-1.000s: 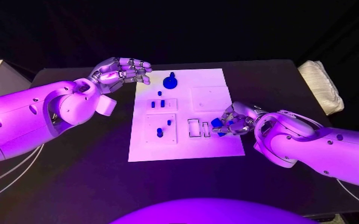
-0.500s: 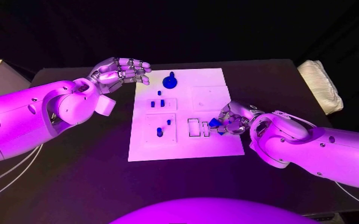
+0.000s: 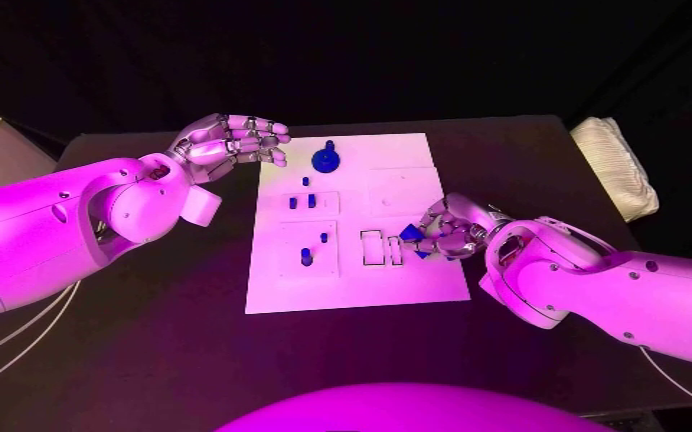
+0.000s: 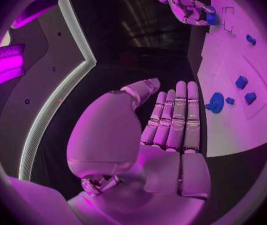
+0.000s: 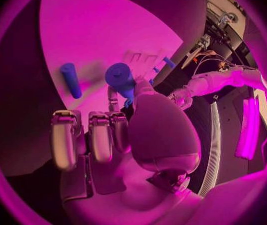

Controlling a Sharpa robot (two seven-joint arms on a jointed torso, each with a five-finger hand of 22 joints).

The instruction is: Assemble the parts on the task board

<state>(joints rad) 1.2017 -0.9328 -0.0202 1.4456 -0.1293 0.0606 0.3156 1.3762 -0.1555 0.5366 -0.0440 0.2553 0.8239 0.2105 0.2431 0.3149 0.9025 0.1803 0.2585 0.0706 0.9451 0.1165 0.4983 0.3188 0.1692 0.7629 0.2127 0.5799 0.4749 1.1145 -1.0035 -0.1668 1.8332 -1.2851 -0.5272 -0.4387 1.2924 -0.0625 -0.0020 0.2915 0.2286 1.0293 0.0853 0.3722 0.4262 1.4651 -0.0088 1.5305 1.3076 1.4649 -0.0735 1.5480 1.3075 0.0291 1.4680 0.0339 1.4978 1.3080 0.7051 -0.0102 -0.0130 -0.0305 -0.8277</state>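
A white task board [image 3: 356, 282] lies flat in the middle of the black surface [image 3: 173, 352]. The right robot hand [image 3: 444, 230] is at the board's right edge, beside a pair of small open slots [image 3: 381, 248]. Its fingers are pinched around a small blue part [image 3: 413, 235], and in the right wrist view that blue part [image 5: 119, 77] looks round at its end and sits between the fingertips, over the white board. Another blue piece, a short peg [image 5: 71, 79], lies flat on the board near it. The left robot hand [image 3: 231, 139] hangs in the air by the far left corner of the board. It holds nothing. In the left wrist view its fingers [image 4: 174, 116] are straight and lie close side by side, with the thumb a little apart. A round blue knob [image 3: 327, 159] stands on the far end of the board, just beside the left robot hand but not touching it. Nearer the middle, a few small blue pegs [image 3: 302, 201] stand in a square plate on the board, and more small blue pieces [image 3: 307, 256] stand in the next square plate. A folded white cloth [image 3: 617, 179] lies at the far right edge of the surface, well apart from the board.
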